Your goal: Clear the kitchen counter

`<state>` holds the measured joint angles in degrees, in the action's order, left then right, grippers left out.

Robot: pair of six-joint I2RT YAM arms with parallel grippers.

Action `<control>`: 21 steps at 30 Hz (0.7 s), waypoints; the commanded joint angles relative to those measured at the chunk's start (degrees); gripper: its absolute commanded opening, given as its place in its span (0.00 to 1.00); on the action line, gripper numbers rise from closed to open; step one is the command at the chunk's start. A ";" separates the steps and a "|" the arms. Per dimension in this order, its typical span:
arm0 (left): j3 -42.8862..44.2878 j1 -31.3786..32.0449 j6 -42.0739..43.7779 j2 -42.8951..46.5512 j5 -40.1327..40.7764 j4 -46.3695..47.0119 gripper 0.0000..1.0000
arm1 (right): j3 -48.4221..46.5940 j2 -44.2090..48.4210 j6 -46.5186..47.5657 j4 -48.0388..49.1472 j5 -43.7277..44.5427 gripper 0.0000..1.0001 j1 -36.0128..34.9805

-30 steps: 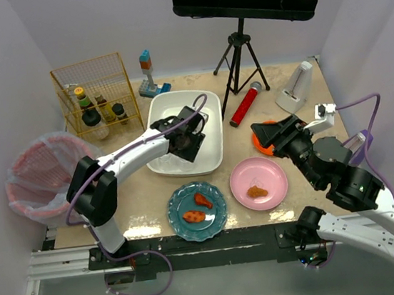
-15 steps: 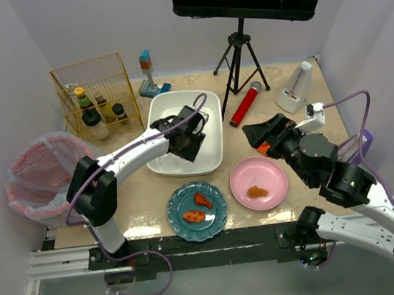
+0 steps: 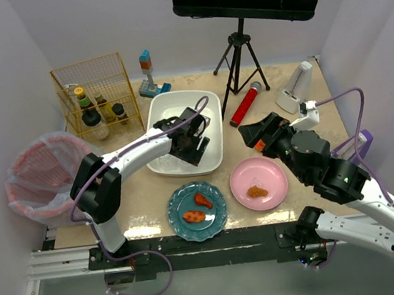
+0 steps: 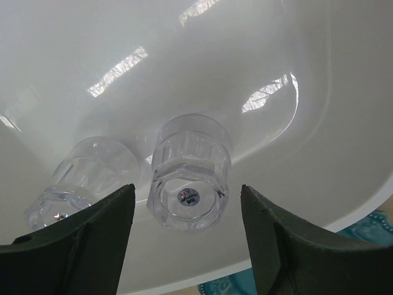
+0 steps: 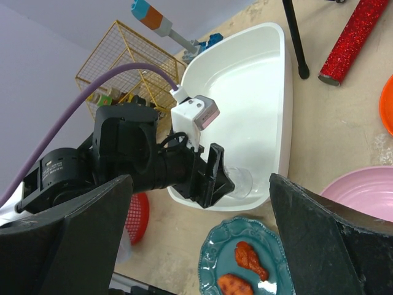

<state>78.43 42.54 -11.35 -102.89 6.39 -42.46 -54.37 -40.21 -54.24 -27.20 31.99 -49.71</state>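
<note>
The beige kitchen counter (image 3: 145,193) holds a white tub (image 3: 210,106), a teal plate (image 3: 178,201) with two pieces of fried chicken (image 3: 202,200), and a pink plate (image 3: 268,171) with one piece (image 3: 258,191). My left gripper (image 3: 195,147) reaches into the tub and is open. A clear glass (image 4: 190,172) stands on the tub floor between its fingers (image 4: 92,239), touching neither. A second glass (image 4: 86,178) stands beside it. My right gripper (image 3: 253,135) hovers wide open and empty over an orange plate (image 5: 388,104).
A red glittery microphone (image 3: 246,104) lies by the music stand's tripod (image 3: 240,56). A wire basket (image 3: 93,95) with bottles stands back left, toy blocks (image 3: 147,71) behind the tub, a white object (image 3: 297,85) back right. A pink-lined bin (image 3: 38,174) sits off the left edge.
My left jaws have spread away from the glass, leaving it on the tub floor. The right gripper has opened wider and moved left, further over the counter.
</note>
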 commanded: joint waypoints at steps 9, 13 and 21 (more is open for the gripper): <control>6.37 0.17 -1.91 5.41 0.46 -2.36 0.82 | -1.35 0.74 -0.34 0.31 1.67 0.98 0.06; 10.07 -0.01 -4.11 10.15 1.69 -2.98 0.84 | -1.18 0.48 0.53 0.57 1.50 0.98 0.05; 18.76 -1.50 -10.70 19.12 13.09 -8.50 0.86 | -1.09 -1.72 2.29 2.32 0.45 0.98 0.05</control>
<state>91.11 42.24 -17.12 -88.60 10.50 -46.26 -54.37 -41.06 -53.32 -27.20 32.01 -49.71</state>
